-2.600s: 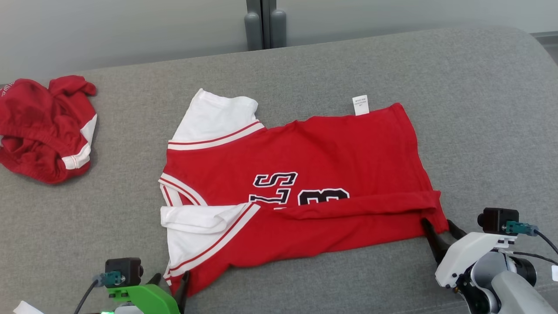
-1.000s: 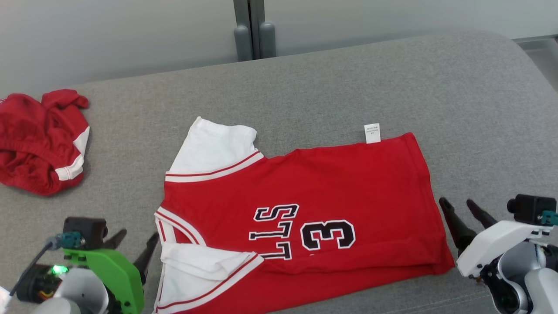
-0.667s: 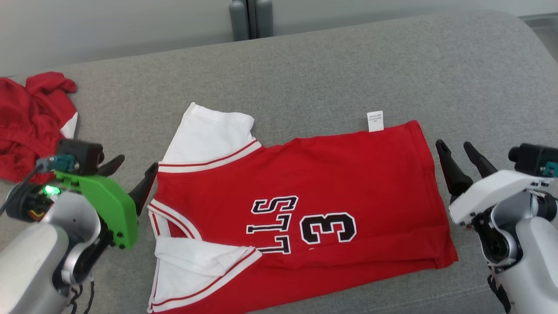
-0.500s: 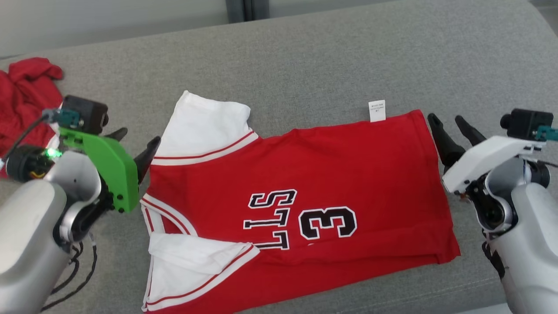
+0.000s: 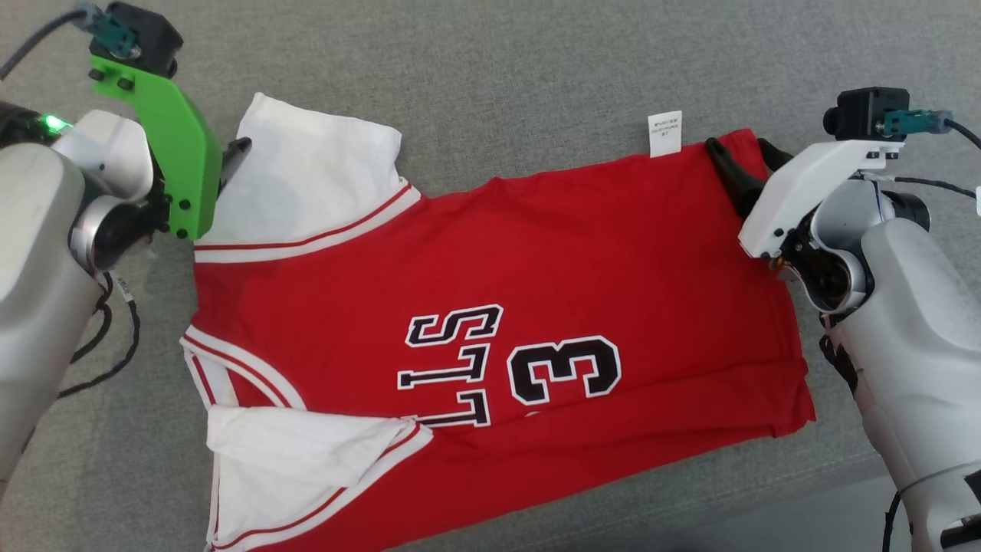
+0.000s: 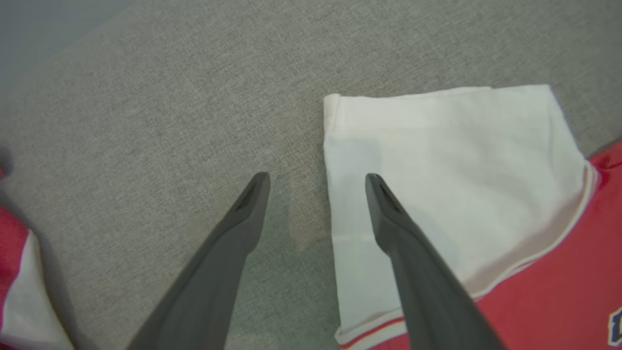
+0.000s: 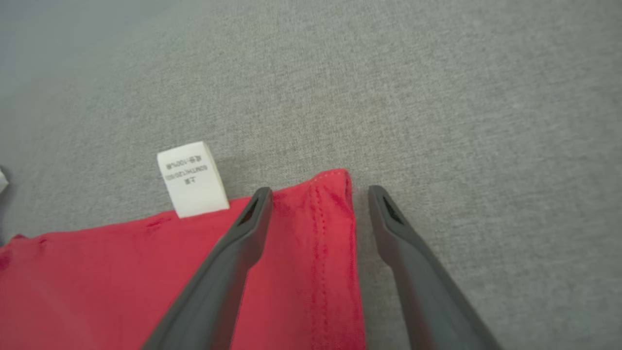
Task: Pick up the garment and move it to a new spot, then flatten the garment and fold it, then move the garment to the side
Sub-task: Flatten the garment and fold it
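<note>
Lying on grey cushion [image 5: 498,69]: red jersey [image 5: 536,276], spread flat, printed side up, near long edge folded over onto the body.
Care tag [image 5: 664,133]: white, sticking out from the jersey's far edge onto the cushion.
Right gripper [image 7: 316,192]: just right of the care tag, fingers spread, straddling the red hem corner; one finger over fabric, the other over bare cushion; nothing pinched.
Left gripper [image 6: 316,180]: well left of the care tag, fingers spread across the outer edge of the white sleeve [image 6: 447,160]; nothing pinched.
Contact with cloth: cannot tell for either gripper.
</note>
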You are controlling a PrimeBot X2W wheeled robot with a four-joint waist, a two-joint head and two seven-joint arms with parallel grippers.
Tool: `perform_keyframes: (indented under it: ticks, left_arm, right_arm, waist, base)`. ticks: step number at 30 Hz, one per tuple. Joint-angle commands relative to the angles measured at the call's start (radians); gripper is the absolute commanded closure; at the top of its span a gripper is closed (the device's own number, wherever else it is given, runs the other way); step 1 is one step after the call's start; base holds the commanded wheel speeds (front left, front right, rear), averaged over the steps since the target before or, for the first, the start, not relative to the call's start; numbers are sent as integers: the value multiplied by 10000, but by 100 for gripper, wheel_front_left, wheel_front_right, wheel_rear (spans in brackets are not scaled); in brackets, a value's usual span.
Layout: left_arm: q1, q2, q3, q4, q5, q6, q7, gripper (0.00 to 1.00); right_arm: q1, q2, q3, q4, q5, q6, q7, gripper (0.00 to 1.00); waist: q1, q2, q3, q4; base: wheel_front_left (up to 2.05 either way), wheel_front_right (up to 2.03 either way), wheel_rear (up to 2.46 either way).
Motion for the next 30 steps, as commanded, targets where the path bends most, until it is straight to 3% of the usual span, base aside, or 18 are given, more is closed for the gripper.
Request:
perform_keyframes:
  ticks: [1, 9, 11, 12, 13, 14, 15, 22, 30]
  left_arm:
    - [-324, -20, -45, 195, -28, -27, 86, 0]
    - [-1241, -195, -550, 1104, -391, -87, 581, 0]
    - [-1230, -207, -810, 1193, -510, -91, 745, 0]
    - [-1223, -192, -941, 1226, -596, -92, 833, 0]
    - [-1230, -180, -1022, 1241, -653, -93, 888, 23]
    - [-1237, -168, -1146, 1245, -774, -93, 945, 71]
    - [-1243, -150, -1215, 1256, -836, -94, 1001, 100]
    - [-1665, 234, -1351, 1549, -636, -62, -45, 100]
    - [-1894, 200, -1489, 2219, -473, -63, -1423, 100]
  right_arm:
    - [-235, 36, 162, 129, 108, 0, 71, 0]
    - [-786, 234, 1357, 838, 834, -9, 188, 1]
    - [-836, 212, 1649, 972, 1006, -9, 209, 19]
    - [-831, 195, 1810, 1009, 1106, -9, 189, 47]
    - [-840, 187, 1915, 1020, 1172, -9, 193, 55]
    - [-838, 153, 2108, 1039, 1272, -9, 172, 84]
    - [-822, 119, 2226, 1051, 1340, -9, 118, 100]
    - [-977, -217, 2463, 1119, 1678, -9, -1241, 100]
    - [-1476, -210, 2358, 1873, 1482, -9, -2996, 100]
  waist:
    - [-2, 0, 571, -390]
    - [-2, 0, 1058, -763]
    - [-2, 0, 1085, -804]
    - [-2, 0, 1090, -821]
    - [-2, 0, 1089, -830]
    - [-2, 0, 1069, -841]
    - [-2, 0, 1039, -842]
    - [-2, 0, 603, -790]
    - [-2, 0, 132, -616]
  base:
    - [0, 0, 0]
    - [0, 0, 0]
    - [0, 0, 0]
    - [0, 0, 0]
    - [0, 0, 0]
    - [0, 0, 0]
    - [0, 0, 0]
    - [0, 0, 0]
    - [0, 0, 0]
